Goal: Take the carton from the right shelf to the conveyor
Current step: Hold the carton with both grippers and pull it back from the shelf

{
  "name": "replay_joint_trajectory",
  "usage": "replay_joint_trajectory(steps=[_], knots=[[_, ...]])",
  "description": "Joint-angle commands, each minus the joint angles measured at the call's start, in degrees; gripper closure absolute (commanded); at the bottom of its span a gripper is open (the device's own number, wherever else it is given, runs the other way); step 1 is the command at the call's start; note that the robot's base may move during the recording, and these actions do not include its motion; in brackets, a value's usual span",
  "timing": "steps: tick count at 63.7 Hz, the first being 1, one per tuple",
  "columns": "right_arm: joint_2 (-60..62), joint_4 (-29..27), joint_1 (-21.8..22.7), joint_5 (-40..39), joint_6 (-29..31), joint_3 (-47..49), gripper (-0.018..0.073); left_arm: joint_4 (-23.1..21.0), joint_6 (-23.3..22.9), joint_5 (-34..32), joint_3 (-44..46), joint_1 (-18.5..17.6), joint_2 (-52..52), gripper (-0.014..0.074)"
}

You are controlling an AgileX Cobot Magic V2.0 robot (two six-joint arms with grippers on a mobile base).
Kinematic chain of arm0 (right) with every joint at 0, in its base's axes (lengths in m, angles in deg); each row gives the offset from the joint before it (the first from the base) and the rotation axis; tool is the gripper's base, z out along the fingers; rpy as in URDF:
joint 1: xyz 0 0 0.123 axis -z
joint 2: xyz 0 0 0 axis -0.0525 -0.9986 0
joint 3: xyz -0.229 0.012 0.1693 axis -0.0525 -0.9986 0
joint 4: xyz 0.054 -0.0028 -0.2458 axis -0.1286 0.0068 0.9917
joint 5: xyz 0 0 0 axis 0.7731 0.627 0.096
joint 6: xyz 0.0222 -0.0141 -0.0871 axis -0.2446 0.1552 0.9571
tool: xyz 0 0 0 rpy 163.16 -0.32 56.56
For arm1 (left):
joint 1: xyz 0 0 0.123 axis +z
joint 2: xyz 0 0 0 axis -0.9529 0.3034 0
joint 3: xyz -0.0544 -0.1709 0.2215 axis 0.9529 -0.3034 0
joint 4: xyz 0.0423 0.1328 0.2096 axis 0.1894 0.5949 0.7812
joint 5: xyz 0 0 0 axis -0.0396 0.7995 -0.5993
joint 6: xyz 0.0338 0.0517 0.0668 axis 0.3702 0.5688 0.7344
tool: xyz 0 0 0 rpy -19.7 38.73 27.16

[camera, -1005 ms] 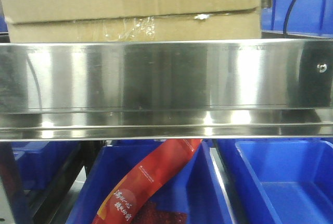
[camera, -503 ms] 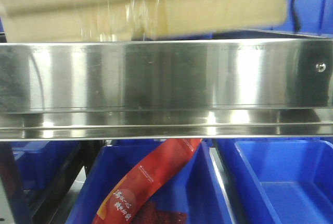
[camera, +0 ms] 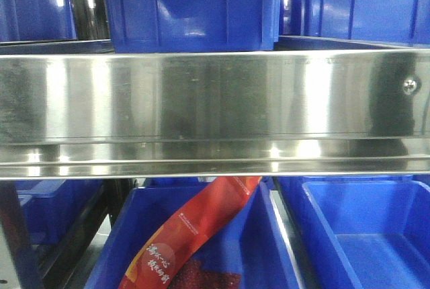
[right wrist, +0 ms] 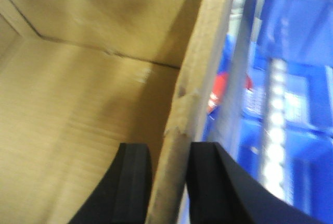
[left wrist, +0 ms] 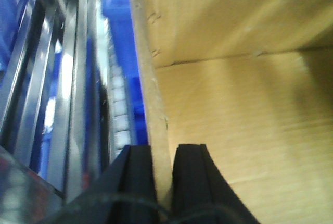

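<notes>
Both clamped: left fingers are nearly closed, pinching the thin top edge of one carton side wall. The right fingers grip the opposite wall the same way, one finger inside the box and one outside. Carton sits between the two arms, just beside the right shelf and its blue bins; wrist views are blurred.
</notes>
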State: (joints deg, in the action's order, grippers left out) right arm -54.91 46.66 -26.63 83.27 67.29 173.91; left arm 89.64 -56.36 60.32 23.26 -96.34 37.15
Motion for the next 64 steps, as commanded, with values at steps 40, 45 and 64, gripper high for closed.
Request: replay_joint_trajectory(steps=[40, 45, 64], knots=[[3.60, 2.37, -0.04, -2.31, 1.08, -7.15, 0.0629, 2.65, -4.50, -1.18, -10.48, -5.34, -4.73, 0.0612], [3.60, 2.37, -0.04, -2.31, 1.08, -7.15, 0.0629, 2.65, -4.50, -1.18, -10.48, -5.34, -4.73, 0.0612], [3.60, 2.37, -0.04, -6.22, 1.08, -7.15, 0.0629, 2.65, -4.50, -1.18, -10.48, -5.34, -4.73, 0.0612]])
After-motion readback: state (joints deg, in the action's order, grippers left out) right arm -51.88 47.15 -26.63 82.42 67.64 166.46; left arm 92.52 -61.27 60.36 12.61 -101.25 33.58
